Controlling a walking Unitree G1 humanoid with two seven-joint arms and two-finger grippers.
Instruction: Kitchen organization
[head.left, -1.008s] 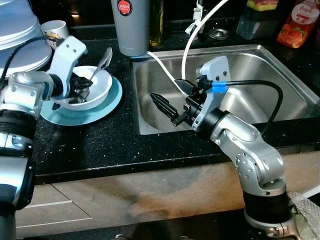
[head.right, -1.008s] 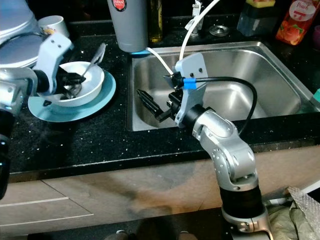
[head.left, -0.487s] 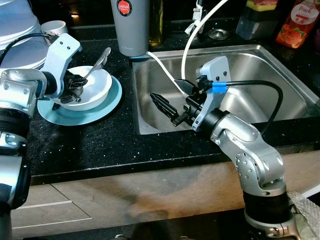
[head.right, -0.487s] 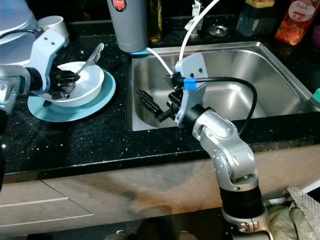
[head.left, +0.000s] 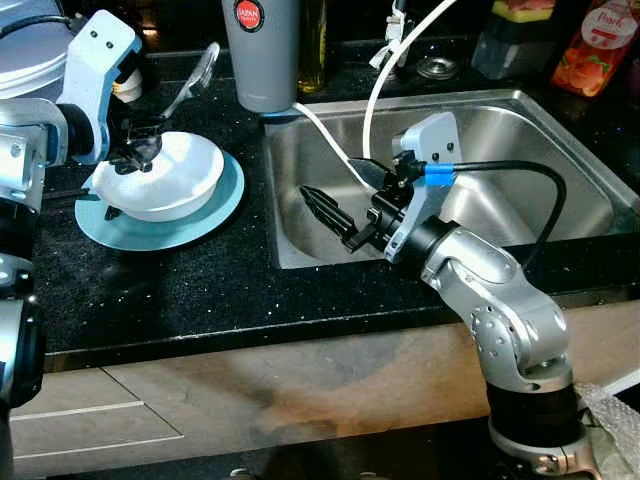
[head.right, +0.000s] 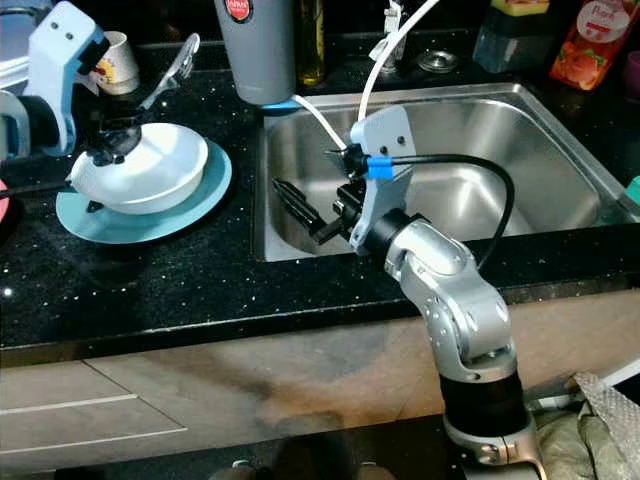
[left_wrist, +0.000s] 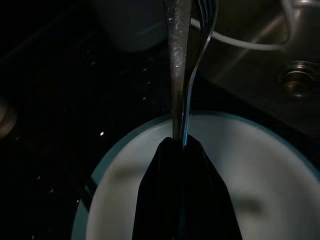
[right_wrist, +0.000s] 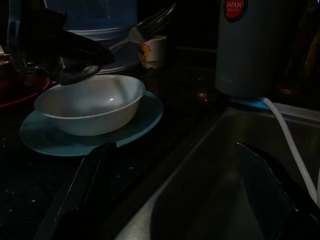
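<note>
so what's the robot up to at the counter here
The left gripper has its jaws shut on cutlery, a spoon and a fork by the left wrist view, and holds it just above the white bowl. The bowl sits on a light blue plate on the black counter, left of the steel sink. The right gripper hangs over the sink's left side with jaws open, holding nothing.
</note>
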